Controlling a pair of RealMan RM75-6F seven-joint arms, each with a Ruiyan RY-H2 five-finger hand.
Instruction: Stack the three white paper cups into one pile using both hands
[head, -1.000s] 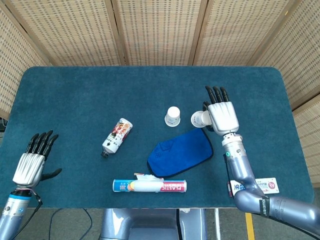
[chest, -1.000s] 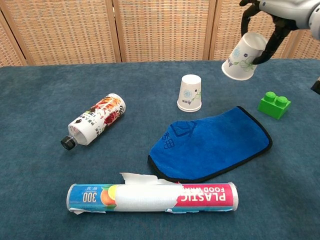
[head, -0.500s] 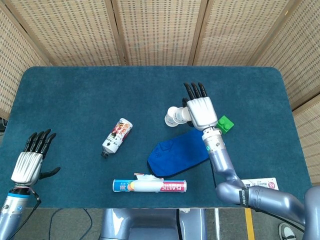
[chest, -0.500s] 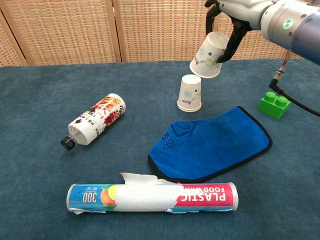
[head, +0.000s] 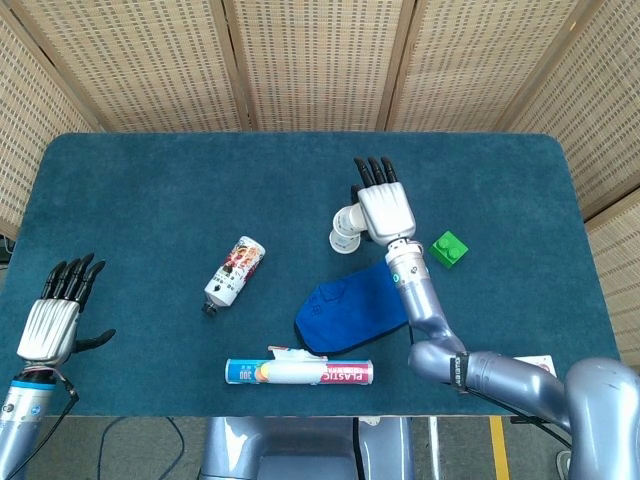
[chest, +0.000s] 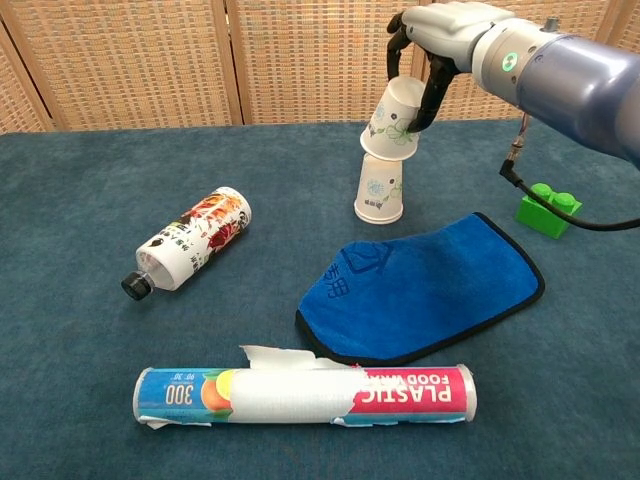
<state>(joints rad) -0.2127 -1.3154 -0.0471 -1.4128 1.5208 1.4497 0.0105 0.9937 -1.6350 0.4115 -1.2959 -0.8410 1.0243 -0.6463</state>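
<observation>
— From the head view, where are the cups?

— The right hand (head: 380, 210) grips a white paper cup (head: 347, 217), pinched between thumb and index finger, over the standing cup (head: 342, 241) mid-table. The left hand (head: 50, 325) hovers at the near left edge, fingers spread, holding nothing.

— And from the chest view?

— The held cup, floral-printed, tilts mouth-down, its rim at the top of the inverted standing cup (contact unclear). Just right and nearer lies a blue cloth (chest: 425, 287); a green block (chest: 547, 209) sits far right, a bottle (chest: 188, 243) left, a plastic-wrap roll (chest: 305, 394) nearest.

Two paper cups (chest: 380, 190), one bottle (chest: 188, 243)
</observation>
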